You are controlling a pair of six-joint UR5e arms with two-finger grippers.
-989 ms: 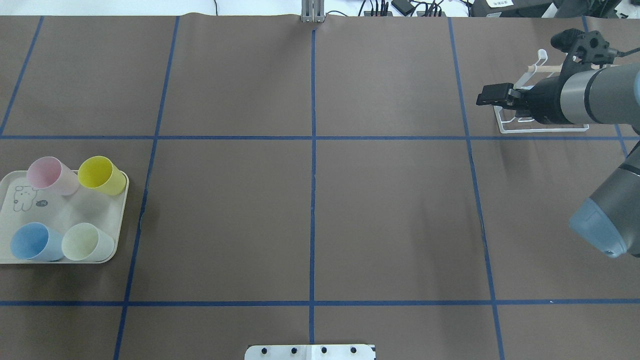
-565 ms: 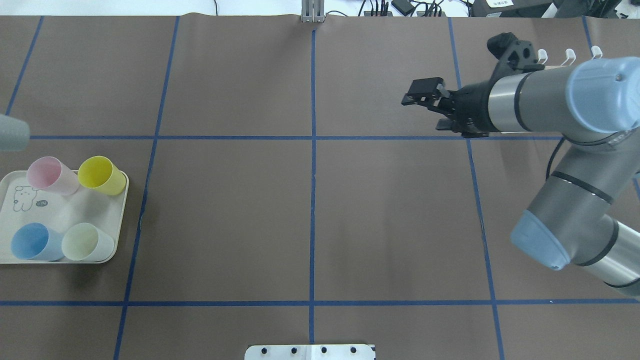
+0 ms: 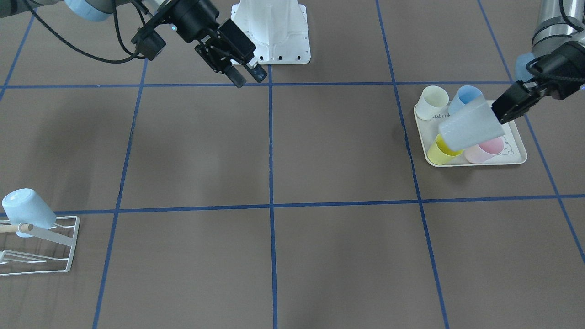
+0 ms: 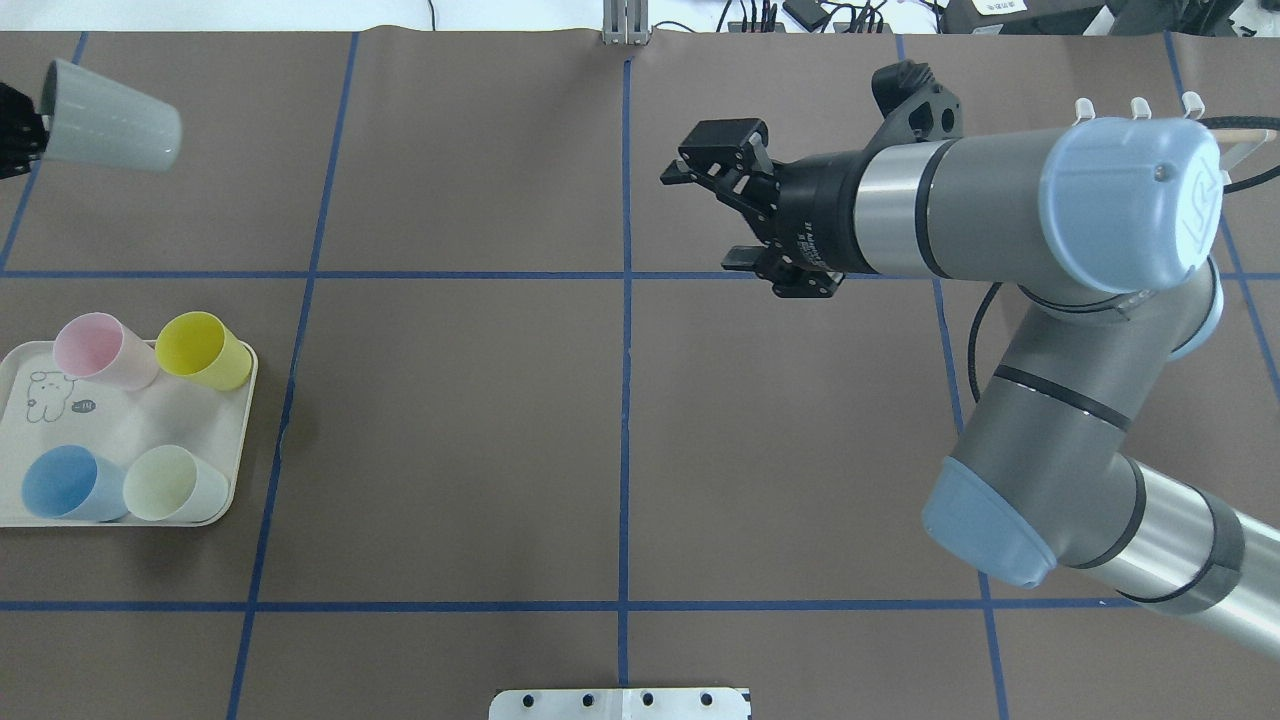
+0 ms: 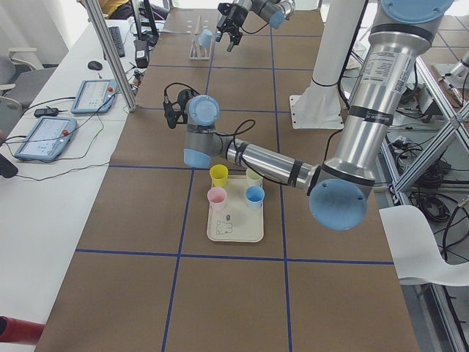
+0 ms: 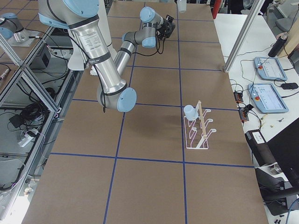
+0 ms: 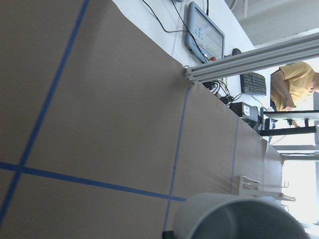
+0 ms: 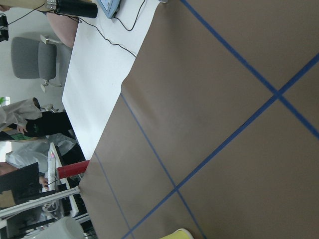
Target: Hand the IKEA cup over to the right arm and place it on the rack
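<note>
Two grippers stand well apart. The left gripper (image 3: 502, 109) clamps the grey cup (image 3: 470, 128) by its rim, aloft near the tray (image 3: 517, 157); the right gripper (image 4: 722, 200) is spread, empty. Misaligned hand-over could drop it short of the rack (image 6: 202, 121).

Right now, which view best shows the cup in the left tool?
Exterior front-facing: the whole grey cup shows, lying sideways in the left tool. Overhead puts it at the frame's edge; left wrist shows only its rim; side views barely show it.
</note>
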